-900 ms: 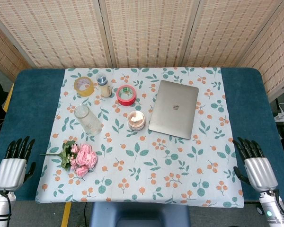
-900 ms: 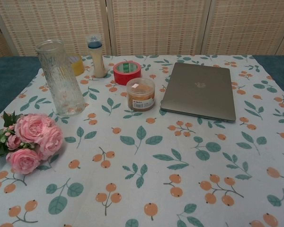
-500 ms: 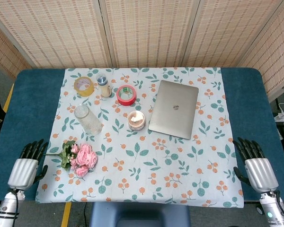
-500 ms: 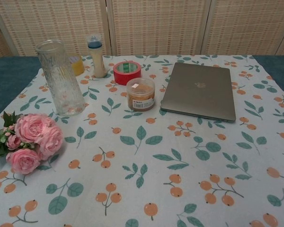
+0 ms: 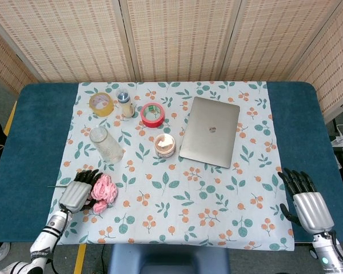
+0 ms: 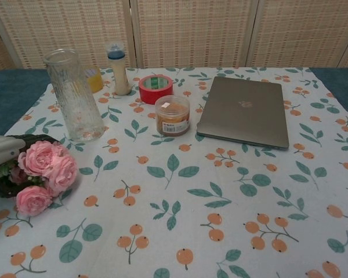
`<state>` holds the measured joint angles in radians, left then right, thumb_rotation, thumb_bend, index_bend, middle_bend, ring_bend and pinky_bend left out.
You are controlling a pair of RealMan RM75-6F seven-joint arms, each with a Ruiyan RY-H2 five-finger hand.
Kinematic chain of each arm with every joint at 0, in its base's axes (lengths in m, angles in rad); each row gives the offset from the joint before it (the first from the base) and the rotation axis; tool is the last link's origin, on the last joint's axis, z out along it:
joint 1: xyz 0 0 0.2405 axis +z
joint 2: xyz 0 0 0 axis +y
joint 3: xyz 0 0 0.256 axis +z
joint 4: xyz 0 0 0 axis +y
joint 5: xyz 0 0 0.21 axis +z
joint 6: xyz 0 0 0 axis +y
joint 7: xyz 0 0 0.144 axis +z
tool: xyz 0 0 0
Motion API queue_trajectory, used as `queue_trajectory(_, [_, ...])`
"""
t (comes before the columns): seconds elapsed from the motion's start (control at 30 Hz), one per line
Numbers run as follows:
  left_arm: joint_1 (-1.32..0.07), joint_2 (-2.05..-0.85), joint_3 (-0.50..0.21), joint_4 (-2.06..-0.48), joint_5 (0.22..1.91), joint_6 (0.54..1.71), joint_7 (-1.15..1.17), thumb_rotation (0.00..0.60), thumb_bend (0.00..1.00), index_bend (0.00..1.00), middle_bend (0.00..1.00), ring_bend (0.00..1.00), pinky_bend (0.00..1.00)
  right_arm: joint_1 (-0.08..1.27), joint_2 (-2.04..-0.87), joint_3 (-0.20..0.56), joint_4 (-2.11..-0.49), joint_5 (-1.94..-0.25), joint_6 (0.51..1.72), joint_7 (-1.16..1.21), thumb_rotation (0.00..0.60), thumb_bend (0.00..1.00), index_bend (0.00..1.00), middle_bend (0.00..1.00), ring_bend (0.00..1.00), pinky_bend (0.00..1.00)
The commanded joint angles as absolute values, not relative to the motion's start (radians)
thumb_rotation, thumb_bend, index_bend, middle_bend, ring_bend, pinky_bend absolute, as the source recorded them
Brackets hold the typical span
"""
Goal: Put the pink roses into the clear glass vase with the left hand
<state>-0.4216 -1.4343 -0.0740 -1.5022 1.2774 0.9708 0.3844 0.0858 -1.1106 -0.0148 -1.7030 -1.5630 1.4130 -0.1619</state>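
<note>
The pink roses (image 5: 104, 190) (image 6: 43, 171) lie on the floral cloth near the table's front left. My left hand (image 5: 77, 193) (image 6: 3, 152) lies over the bunch's green leaves and stem end, palm down, its dark fingers spread and reaching past the foliage toward the blooms. I cannot see any grip on the stems. The clear glass vase (image 5: 106, 144) (image 6: 75, 95) stands upright just behind the roses, with nothing in it. My right hand (image 5: 308, 202) rests open on the blue cover at the front right, far from both.
A closed laptop (image 5: 210, 131) lies right of centre. A small lidded jar (image 5: 164, 145) stands beside it. A red tape roll (image 5: 152, 114), a small bottle (image 5: 124, 104) and a yellow tape roll (image 5: 101, 103) line the back left behind the vase.
My left hand has moved right from the table's left edge onto the leafy end of the rose bunch. The roses, vase and right hand have stayed put.
</note>
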Motion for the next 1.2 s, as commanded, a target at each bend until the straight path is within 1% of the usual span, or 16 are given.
queue_trajectory(0.03, [-0.437,-1.456,-0.073,-1.479,1.254,0.962,0.420,0.576,0.44,0.00,0.00,0.00,0.12,0.087,-1.111,-0.015,-1.704,-1.562,1.410,-0.163,0.600,0.31,0.00,0.00,0.00,0.00])
queue_trajectory(0.07, [-0.441,-1.461,-0.074,-1.474,1.241,0.961,0.440,0.580,0.44,0.00,0.01,0.00,0.12,0.087,-1.110,-0.015,-1.705,-1.562,1.411,-0.163,0.600,0.31,0.00,0.00,0.00,0.00])
queue_trajectory(0.1, [-0.445,-1.470,-0.076,-1.469,1.227,0.964,0.460,0.587,0.44,0.02,0.05,0.01,0.12,0.086,-1.109,-0.015,-1.706,-1.562,1.411,-0.162,0.600,0.31,0.00,0.00,0.00,0.00])
queue_trajectory(0.13, [-0.446,-1.476,-0.076,-1.465,1.221,0.968,0.468,0.594,0.44,0.06,0.12,0.05,0.12,0.086,-1.109,-0.015,-1.706,-1.562,1.412,-0.161,0.600,0.31,0.00,0.00,0.00,0.00])
queue_trajectory(0.23, [-0.446,-1.495,-0.076,-1.455,1.233,0.993,0.454,0.600,0.50,0.33,0.44,0.30,0.17,0.084,-1.106,-0.014,-1.707,-1.560,1.415,-0.158,0.600,0.31,0.00,0.00,0.00,0.00])
queue_trajectory(0.33, [-0.441,-1.512,-0.070,-1.436,1.279,1.027,0.395,0.600,0.56,0.49,0.62,0.42,0.22,0.085,-1.103,-0.014,-1.708,-1.558,1.412,-0.154,0.600,0.31,0.00,0.00,0.00,0.00])
queue_trajectory(0.4, [-0.436,-1.524,-0.067,-1.415,1.307,1.055,0.356,0.600,0.58,0.55,0.69,0.46,0.24,0.086,-1.101,-0.016,-1.710,-1.558,1.409,-0.154,0.600,0.31,0.00,0.00,0.00,0.00])
queue_trajectory(0.53, [-0.420,-1.540,-0.065,-1.375,1.377,1.136,0.271,0.600,0.61,0.61,0.74,0.49,0.27,0.085,-1.098,-0.017,-1.715,-1.559,1.409,-0.153,0.600,0.31,0.00,0.00,0.00,0.00])
queue_trajectory(0.67, [-0.396,-1.536,-0.072,-1.356,1.478,1.270,0.136,0.600,0.61,0.61,0.74,0.49,0.27,0.084,-1.097,-0.017,-1.717,-1.558,1.409,-0.153,0.600,0.31,0.00,0.00,0.00,0.00])
queue_trajectory(0.73, [-0.381,-1.525,-0.088,-1.359,1.529,1.363,0.029,0.600,0.61,0.61,0.74,0.49,0.26,0.084,-1.096,-0.017,-1.718,-1.556,1.408,-0.154,0.600,0.31,0.00,0.00,0.00,0.00])
queue_trajectory(0.83, [-0.363,-1.513,-0.140,-1.377,1.570,1.500,-0.194,0.600,0.61,0.61,0.74,0.48,0.25,0.085,-1.096,-0.017,-1.718,-1.553,1.405,-0.155,0.600,0.31,0.00,0.00,0.00,0.00])
queue_trajectory(0.87, [-0.360,-1.508,-0.171,-1.394,1.573,1.546,-0.301,0.600,0.61,0.61,0.75,0.48,0.24,0.085,-1.096,-0.017,-1.719,-1.552,1.403,-0.157,0.600,0.31,0.00,0.00,0.00,0.00])
queue_trajectory(0.93, [-0.362,-1.496,-0.220,-1.425,1.565,1.592,-0.468,0.600,0.61,0.61,0.75,0.48,0.23,0.086,-1.096,-0.017,-1.719,-1.550,1.399,-0.158,0.600,0.31,0.00,0.00,0.00,0.00])
queue_trajectory(0.97, [-0.371,-1.483,-0.250,-1.443,1.558,1.602,-0.578,0.600,0.62,0.61,0.76,0.48,0.22,0.087,-1.097,-0.017,-1.719,-1.549,1.396,-0.159,0.600,0.31,0.00,0.00,0.00,0.00])
queue_trajectory(1.07, [-0.413,-1.447,-0.334,-1.483,1.506,1.566,-0.774,0.600,0.64,0.62,0.77,0.48,0.18,0.090,-1.098,-0.018,-1.719,-1.545,1.389,-0.164,0.600,0.31,0.00,0.00,0.00,0.00])
queue_trajectory(1.2, [-0.489,-1.434,-0.453,-1.508,1.419,1.495,-0.880,0.600,0.66,0.61,0.77,0.47,0.18,0.090,-1.098,-0.018,-1.725,-1.540,1.384,-0.165,0.600,0.31,0.00,0.00,0.00,0.00])
